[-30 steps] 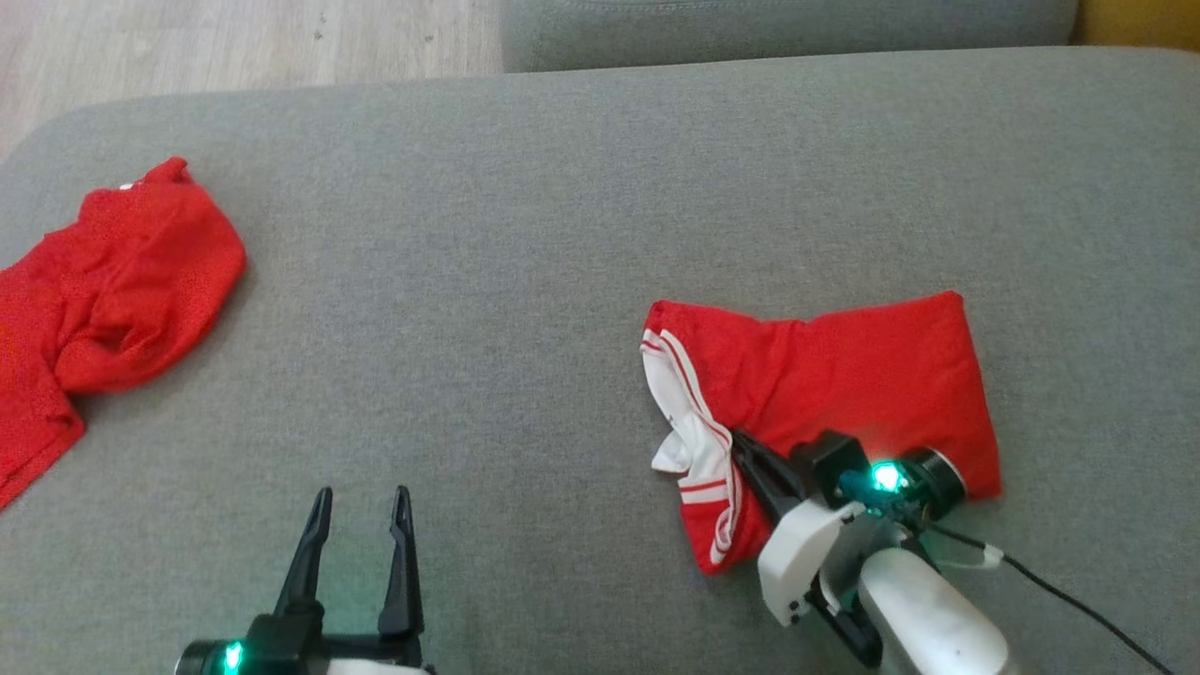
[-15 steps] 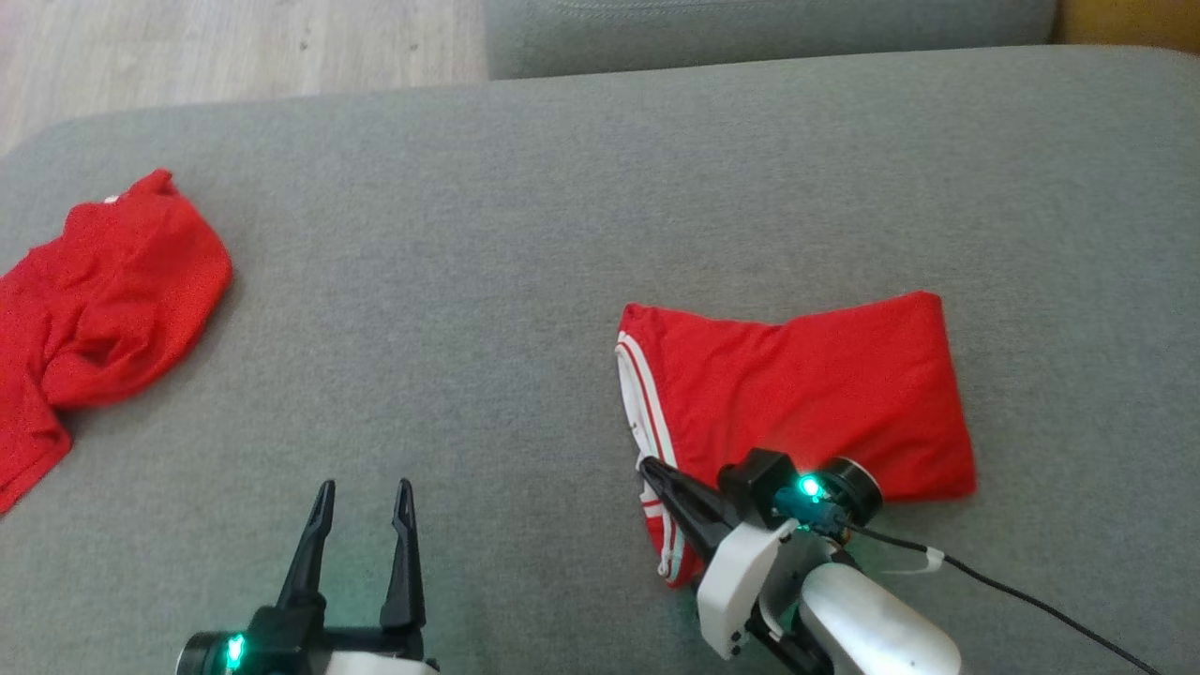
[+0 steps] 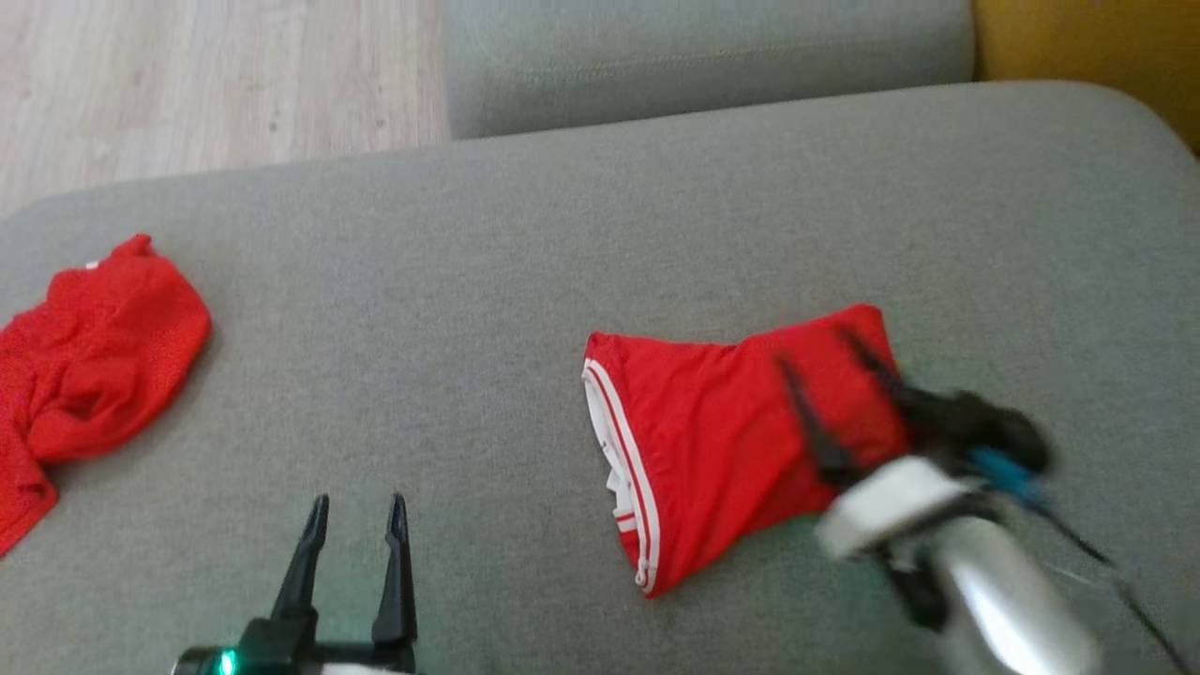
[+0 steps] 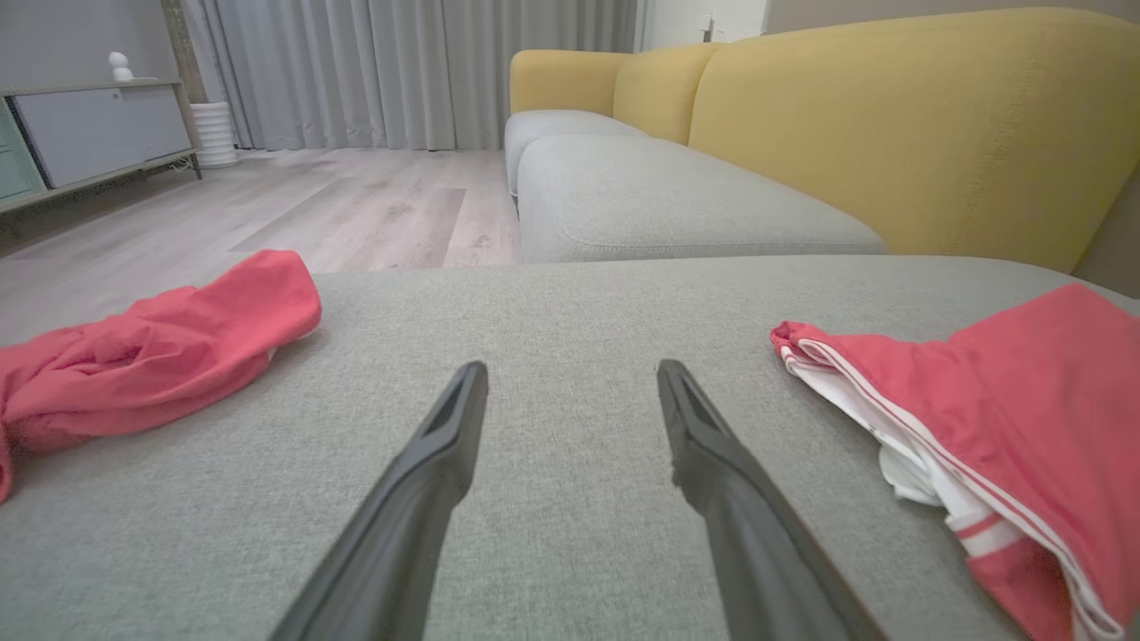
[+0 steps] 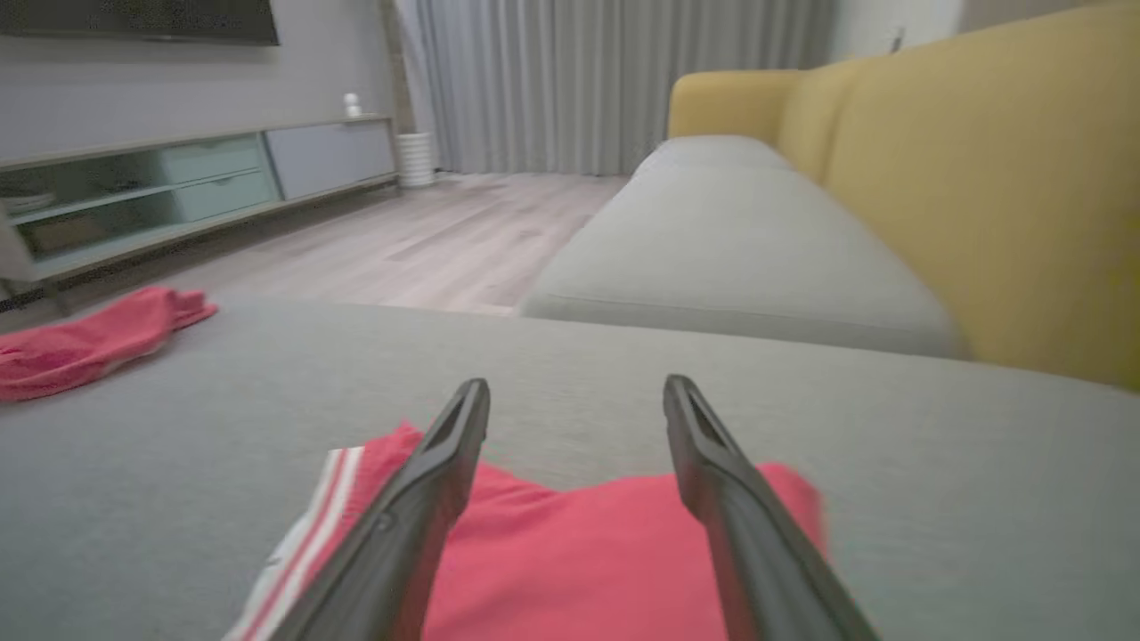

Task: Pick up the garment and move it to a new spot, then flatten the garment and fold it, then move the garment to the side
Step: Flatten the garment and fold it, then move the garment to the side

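Note:
The garment (image 3: 712, 450) is a pair of red shorts with white side stripes, lying folded on the grey cushion (image 3: 487, 309) right of centre. It also shows in the left wrist view (image 4: 1006, 401) and in the right wrist view (image 5: 570, 561). My right gripper (image 3: 812, 349) is blurred by motion. It hovers over the right part of the shorts, open and holding nothing (image 5: 579, 385). Near the cushion's front edge my left gripper (image 3: 358, 502) stands open and empty over bare fabric (image 4: 572, 369), well left of the shorts.
A second red garment (image 3: 84, 375) lies crumpled at the cushion's left edge (image 4: 151, 356) (image 5: 89, 343). Another grey seat (image 3: 703, 56) adjoins at the back, with a yellow backrest (image 4: 891, 116) on the right. Wooden floor (image 3: 206, 84) lies beyond the back left.
My right gripper has let go of the shorts' striped edge, opened, and swung up and right over them. The striped flap now lies flat. The head camera has shifted; the left gripper is still.

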Tool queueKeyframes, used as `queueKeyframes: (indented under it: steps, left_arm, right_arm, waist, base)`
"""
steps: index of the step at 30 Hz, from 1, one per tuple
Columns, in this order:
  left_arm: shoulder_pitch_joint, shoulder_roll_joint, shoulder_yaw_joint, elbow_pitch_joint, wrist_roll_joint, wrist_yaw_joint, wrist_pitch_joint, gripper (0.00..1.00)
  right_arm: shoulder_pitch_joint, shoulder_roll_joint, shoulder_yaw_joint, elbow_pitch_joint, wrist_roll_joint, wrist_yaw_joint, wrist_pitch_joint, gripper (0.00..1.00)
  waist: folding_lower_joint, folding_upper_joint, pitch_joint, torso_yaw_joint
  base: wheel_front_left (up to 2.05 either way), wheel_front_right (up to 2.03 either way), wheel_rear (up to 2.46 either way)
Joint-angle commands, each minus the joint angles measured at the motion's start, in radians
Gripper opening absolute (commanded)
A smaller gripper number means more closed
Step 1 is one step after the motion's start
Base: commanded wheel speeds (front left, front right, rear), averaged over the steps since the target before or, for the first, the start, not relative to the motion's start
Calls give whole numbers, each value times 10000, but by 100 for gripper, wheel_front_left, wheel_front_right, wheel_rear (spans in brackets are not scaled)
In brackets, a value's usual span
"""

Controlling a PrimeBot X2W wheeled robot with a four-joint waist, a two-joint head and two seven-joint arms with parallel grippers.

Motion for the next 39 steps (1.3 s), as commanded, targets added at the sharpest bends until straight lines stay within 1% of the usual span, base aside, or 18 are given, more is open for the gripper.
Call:
queueKeyframes:
  steps: [1, 5, 7, 8, 11, 13, 18, 25, 32, 36, 39]
  left_arm:
    - [-65, -39, 398, -202, 88, -61, -95, 100]
    - [107, -39, 506, -51, 204, -139, -95, 100]
    - [179, -39, 553, 28, 260, -183, -95, 100]
    - [208, -39, 574, 73, 295, -196, -95, 100]
    - [250, -39, 619, 166, 317, -224, -95, 100]
    - [290, -39, 684, 264, 310, -227, -95, 100]
    - [434, -39, 886, 397, 298, -233, -95, 100]
    - [494, -39, 973, 428, 303, -268, -95, 100]
    - [548, -39, 929, 395, 241, -213, -95, 100]
    - [579, -39, 939, 346, 214, -187, -95, 100]
    - [587, -39, 970, 323, 218, -177, -95, 100]
  right_arm:
    - [301, -255, -368, -561, -166, -7, -160, 100]
    - [1337, -778, -1484, -1220, -209, -7, -289, 100]
    - [1804, -883, -1928, -1316, 67, -7, -319, 100]
    - [1995, -1042, -1964, -1326, 8, -7, -325, 100]
    - [2338, -1084, -2189, -1323, 264, -7, -330, 100]
    - [2624, -1243, -2124, -1192, 232, -7, -332, 100]
    - [2933, -1209, -2133, -932, 452, -7, -334, 100]
    - [2867, -1223, -2092, -985, 539, -7, -335, 100]
    - [2744, -1321, -1987, -1029, 707, -7, -336, 100]
    - [2445, -1414, -1697, -964, 1519, -7, -324, 100]
    - [1948, -1801, -1227, -1119, 2446, -7, 436, 100]
  waist:
    - [0, -1, -173, 0]
    - [0, -1, -401, 64]
    - [0, -1, -442, 98]
    - [0, -1, -450, 127]
    - [0, -1, -473, 178]
    - [0, -1, -502, 238]
    - [0, -1, -572, 323]
    - [0, -1, -607, 391]
    - [0, -1, -588, 442]
    - [0, -1, -519, 470]
    - [0, -1, -454, 495]
  base:
    - [0, 0, 0]
    - [0, 0, 0]
    - [0, 0, 0]
    - [0, 0, 0]
    - [0, 0, 0]
    - [0, 0, 0]
    - [0, 0, 0]
    - [0, 0, 0]
    - [0, 0, 0]
    - [0, 0, 0]
    - [0, 0, 0]
